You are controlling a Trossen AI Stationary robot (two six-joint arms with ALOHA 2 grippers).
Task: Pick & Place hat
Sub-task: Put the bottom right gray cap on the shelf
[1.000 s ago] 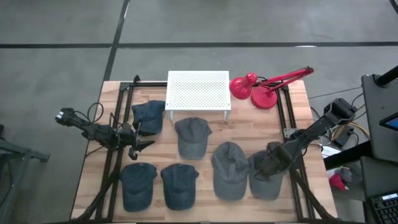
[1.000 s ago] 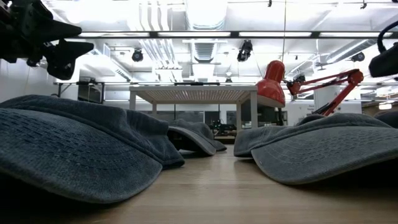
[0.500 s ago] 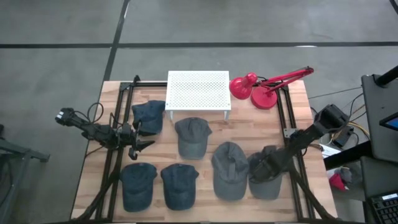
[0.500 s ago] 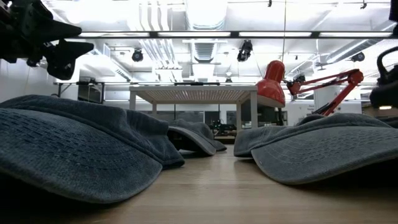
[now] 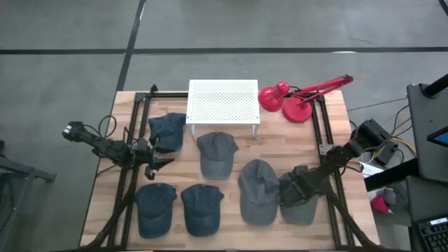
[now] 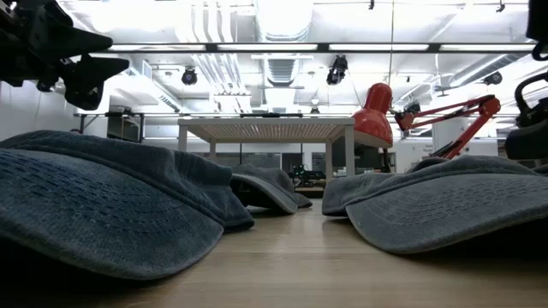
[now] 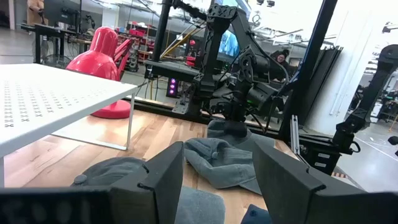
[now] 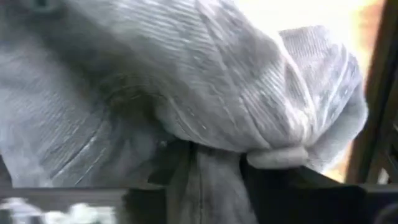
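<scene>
Several grey-blue hats lie on the wooden table [image 5: 273, 140]. The one at the near right [image 5: 302, 207] has my right gripper [image 5: 294, 190] down on its crown, pointing steeply down and shut on the cloth; the right wrist view shows that crown [image 8: 205, 81] bunched up ahead of the fingers. My left gripper [image 5: 162, 152] hovers open and level above the table's left side, beside the far-left hat [image 5: 166, 130], with nothing between its fingers [image 7: 163, 177]. My right gripper pinches a raised fold of the hat's crown [image 8: 211, 163] between its two fingers [image 8: 268, 182], coming from above and pointing down. The cloth is gathered into a ridge over the fingers. The rest of the hat lies on the table.
A white perforated stand [image 5: 222, 102] sits at the far middle, a red desk lamp [image 5: 294, 98] at the far right. Other hats lie at the middle [image 5: 215, 154], beside the held one [image 5: 257, 190] and at the near left [image 5: 155, 207]. Black frame rails [image 5: 327, 203] run along both sides.
My right gripper has sunk onto the near-right hat, moving slightly toward the table's near-left. The hat stays on the table. My left arm has kept still.
</scene>
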